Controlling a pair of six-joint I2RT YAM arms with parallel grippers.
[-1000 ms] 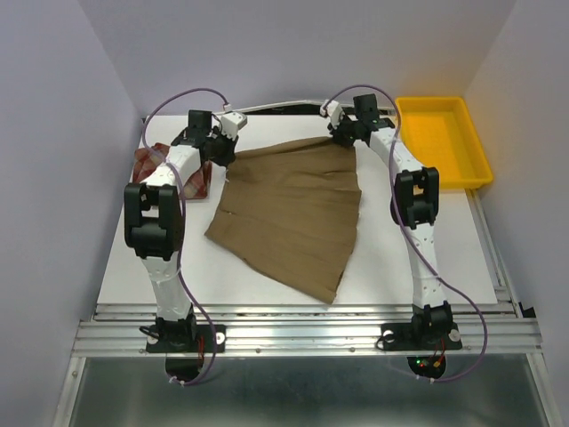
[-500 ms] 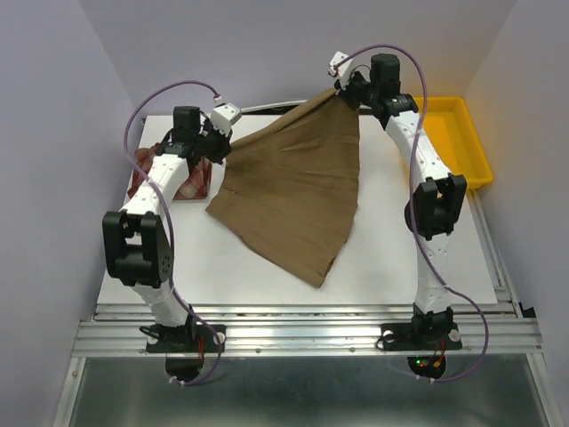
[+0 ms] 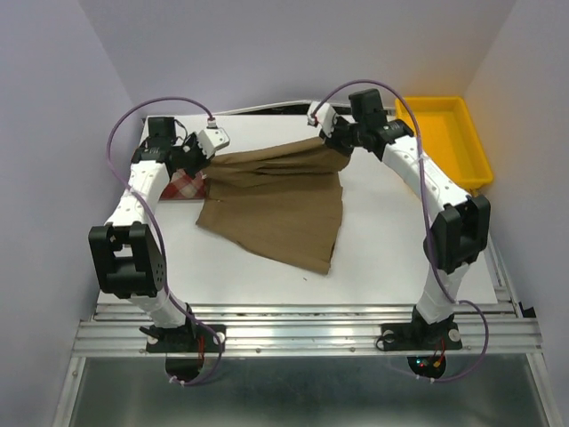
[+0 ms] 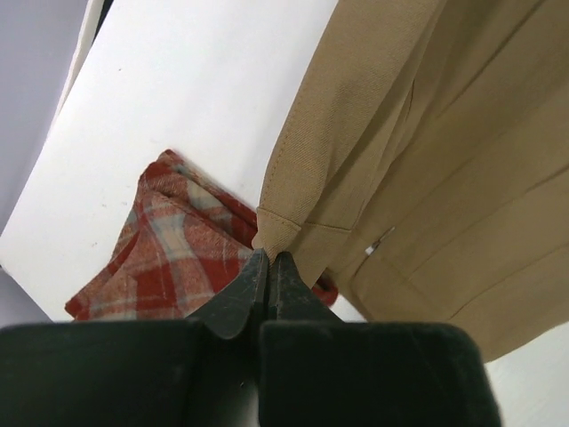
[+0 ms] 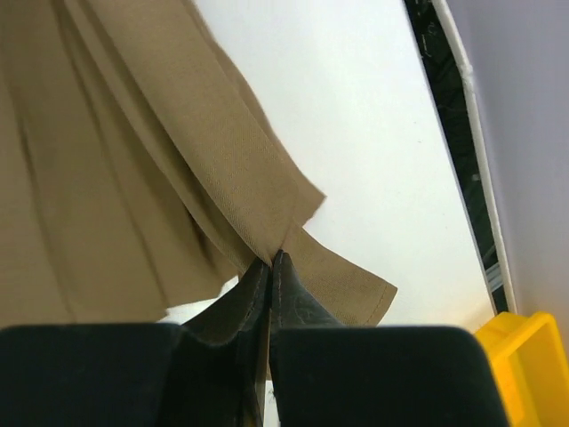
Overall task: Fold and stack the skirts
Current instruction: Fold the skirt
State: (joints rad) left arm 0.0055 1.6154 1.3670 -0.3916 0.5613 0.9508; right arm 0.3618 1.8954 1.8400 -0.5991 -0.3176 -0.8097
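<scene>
Because the left gripper [image 4: 269,260] and the right gripper [image 5: 271,260] are each closed tight on one upper corner of the tan skirt [image 3: 280,213], its top edge is lifted in the upper middle of the frame while the hem lies on the table [image 3: 391,240], probably for folding, and the plaid skirt [image 3: 185,187] lies folded at upper left.

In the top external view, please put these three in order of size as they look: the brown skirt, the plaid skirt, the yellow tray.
1. brown skirt
2. yellow tray
3. plaid skirt: it is partly hidden, so only its visible part is ranked.
</scene>
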